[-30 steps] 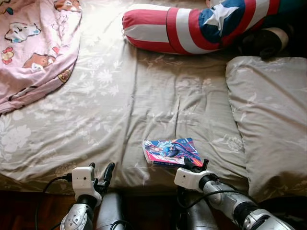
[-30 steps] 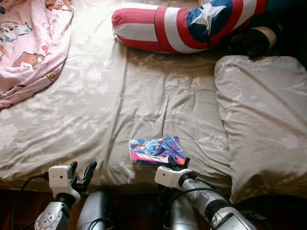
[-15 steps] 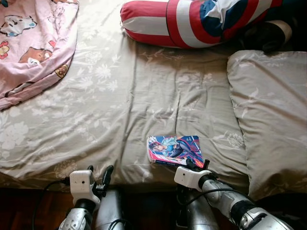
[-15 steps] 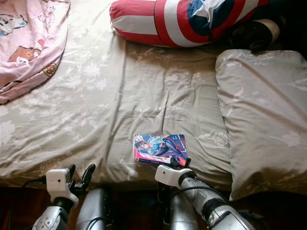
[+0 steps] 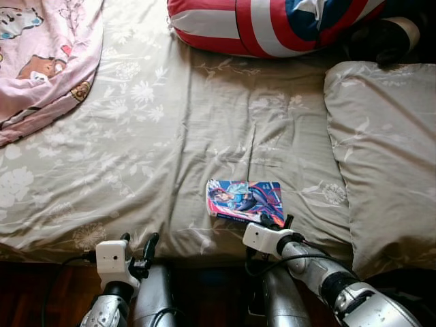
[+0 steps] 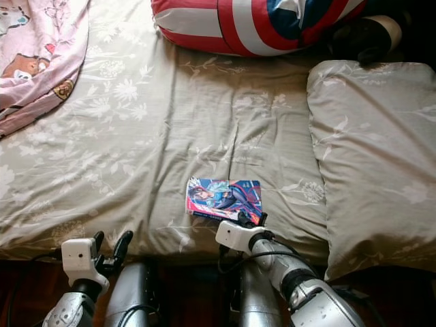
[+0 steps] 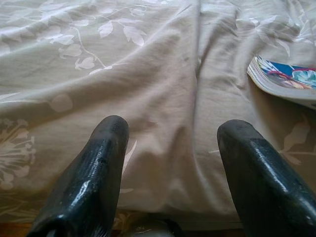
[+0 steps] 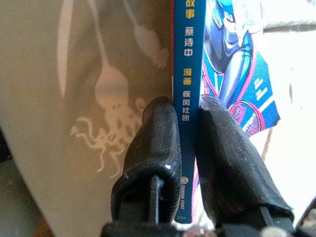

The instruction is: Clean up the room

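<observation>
A comic book with a bright blue and pink cover lies flat on the beige floral bedsheet, near the bed's front edge. My right gripper has its two black fingers clamped on the book's blue spine, one finger under and one over the cover. My left gripper hovers at the front edge of the bed, left of the book, with its fingers spread apart and nothing between them.
A pink cartoon-print blanket is bunched at the far left. A red, white and blue striped bolster lies across the back. A beige pillow covers the right side. Dark floor shows below the bed edge.
The camera has tilted down and the whole scene shifted. My right gripper is still at the book's near edge, closed on its spine. The left gripper stayed put.
</observation>
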Robot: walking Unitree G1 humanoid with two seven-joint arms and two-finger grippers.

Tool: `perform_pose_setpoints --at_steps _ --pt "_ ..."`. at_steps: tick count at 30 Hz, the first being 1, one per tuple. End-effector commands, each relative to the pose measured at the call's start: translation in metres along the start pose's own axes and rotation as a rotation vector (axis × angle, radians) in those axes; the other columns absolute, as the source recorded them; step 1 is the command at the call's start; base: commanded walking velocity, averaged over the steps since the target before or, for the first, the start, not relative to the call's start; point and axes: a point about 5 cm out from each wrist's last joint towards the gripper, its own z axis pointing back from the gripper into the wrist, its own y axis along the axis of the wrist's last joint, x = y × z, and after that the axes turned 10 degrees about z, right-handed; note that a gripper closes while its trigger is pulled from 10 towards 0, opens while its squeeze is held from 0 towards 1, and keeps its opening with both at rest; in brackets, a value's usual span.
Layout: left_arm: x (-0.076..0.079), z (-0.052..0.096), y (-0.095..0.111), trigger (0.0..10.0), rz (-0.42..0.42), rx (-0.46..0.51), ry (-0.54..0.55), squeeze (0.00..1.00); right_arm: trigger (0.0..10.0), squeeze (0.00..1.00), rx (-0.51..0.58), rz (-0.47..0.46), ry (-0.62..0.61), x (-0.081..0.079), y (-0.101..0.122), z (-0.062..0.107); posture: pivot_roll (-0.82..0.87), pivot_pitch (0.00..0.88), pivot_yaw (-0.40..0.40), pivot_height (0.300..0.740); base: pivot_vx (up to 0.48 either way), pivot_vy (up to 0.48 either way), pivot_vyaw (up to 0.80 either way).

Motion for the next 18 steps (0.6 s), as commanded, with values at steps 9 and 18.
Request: perform_pose_setpoints --at_steps 9,18 --pt "-0.0025 0.0106 -0.0097 10.0 0.01 -0.049 0.028 0.0 10.0 0.0 -0.012 0.019 0.072 -0.0094 -0.0012 0.0011 0.1 0.41 -0.077 0.636 0.0 0.0 0.0" --pt "-0.0013 0.0115 -0.0098 10.0 0.01 -0.05 0.026 0.0 10.0 0.0 -0.029 -0.008 0.094 -0.0149 -0.0057 0.0033 0.1 0.409 -0.076 0.636 0.0 0.0 0.0"
